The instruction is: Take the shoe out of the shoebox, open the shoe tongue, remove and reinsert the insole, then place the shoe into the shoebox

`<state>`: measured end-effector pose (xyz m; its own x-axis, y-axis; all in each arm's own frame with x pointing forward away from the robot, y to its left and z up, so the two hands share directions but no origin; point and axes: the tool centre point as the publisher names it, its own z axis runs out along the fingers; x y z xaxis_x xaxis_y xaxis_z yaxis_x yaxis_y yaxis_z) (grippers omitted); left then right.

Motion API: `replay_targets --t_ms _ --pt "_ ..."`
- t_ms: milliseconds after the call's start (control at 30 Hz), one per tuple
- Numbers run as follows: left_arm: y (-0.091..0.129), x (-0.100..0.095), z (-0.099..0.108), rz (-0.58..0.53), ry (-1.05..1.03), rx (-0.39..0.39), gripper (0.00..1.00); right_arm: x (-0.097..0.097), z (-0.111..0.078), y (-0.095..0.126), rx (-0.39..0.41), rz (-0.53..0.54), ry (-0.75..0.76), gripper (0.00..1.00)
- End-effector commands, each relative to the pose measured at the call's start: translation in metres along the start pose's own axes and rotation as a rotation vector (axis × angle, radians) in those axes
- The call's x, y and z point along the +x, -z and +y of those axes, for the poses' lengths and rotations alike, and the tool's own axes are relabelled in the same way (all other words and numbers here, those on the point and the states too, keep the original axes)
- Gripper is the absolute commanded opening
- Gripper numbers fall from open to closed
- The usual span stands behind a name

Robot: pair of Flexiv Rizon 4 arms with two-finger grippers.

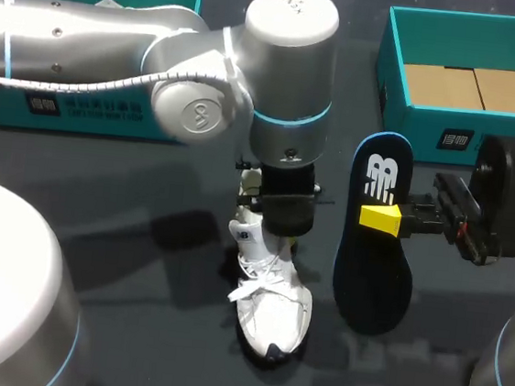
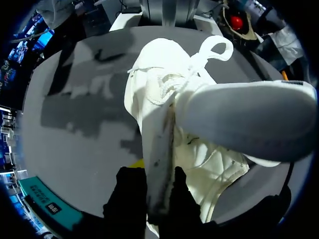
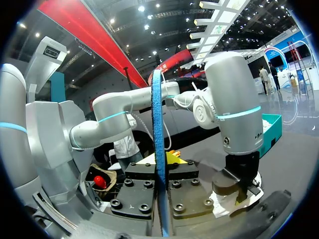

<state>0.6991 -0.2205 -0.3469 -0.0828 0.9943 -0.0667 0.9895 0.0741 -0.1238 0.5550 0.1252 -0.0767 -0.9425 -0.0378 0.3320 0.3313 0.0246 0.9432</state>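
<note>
A white shoe (image 1: 271, 303) stands on the dark table, toe toward the front edge. My left gripper (image 1: 279, 216) comes straight down onto its heel end. In the left wrist view that gripper (image 2: 158, 174) is shut on a thin white flap of the shoe (image 2: 164, 94) at its opening. A dark blue insole (image 1: 376, 252) hangs to the right of the shoe, held upright off the table. My right gripper (image 1: 393, 218) is shut on its middle. The right wrist view shows the insole (image 3: 158, 144) edge-on between the fingers of that gripper (image 3: 159, 167).
An open teal shoebox (image 1: 393, 87) with brown cardboard inside stands at the back right. A second teal box (image 1: 82, 105) sits at the back left, partly behind my left arm. Bare table lies in front of the shoe and to its left.
</note>
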Motion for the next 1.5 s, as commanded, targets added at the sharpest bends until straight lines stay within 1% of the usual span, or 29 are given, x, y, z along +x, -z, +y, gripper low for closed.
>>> replay_targets --t_ms 33,133,300,867,1000,1433,1467,1500 --pt "-0.002 0.001 0.003 0.007 -0.017 0.004 0.0 0.001 -0.001 -0.001 0.0 -0.003 0.0 0.0" --pt "-0.006 0.002 0.003 0.017 -0.058 0.018 0.0 0.001 -0.001 -0.001 0.0 -0.003 0.0 0.0" --pt "-0.013 0.002 0.0 0.027 -0.094 0.007 0.0 0.001 -0.001 -0.001 0.0 -0.003 0.0 0.0" --pt "-0.03 -0.011 0.006 0.061 -0.123 0.014 0.0 0.001 -0.001 -0.001 0.0 -0.003 0.0 0.0" --pt "-0.032 -0.013 0.006 0.065 -0.14 0.027 0.0 0.001 -0.001 -0.001 0.0 -0.003 0.0 0.0" --pt "-0.042 -0.019 0.004 0.071 -0.197 0.026 0.0 0.001 -0.001 -0.001 0.0 -0.003 0.0 0.0" --pt "-0.042 -0.02 0.004 0.071 -0.198 0.025 0.01 0.001 -0.001 -0.001 0.0 -0.003 0.0 0.0" --pt "-0.042 -0.021 0.004 0.068 -0.2 0.022 0.09 0.001 -0.001 -0.001 0.0 -0.003 0.0 0.0"
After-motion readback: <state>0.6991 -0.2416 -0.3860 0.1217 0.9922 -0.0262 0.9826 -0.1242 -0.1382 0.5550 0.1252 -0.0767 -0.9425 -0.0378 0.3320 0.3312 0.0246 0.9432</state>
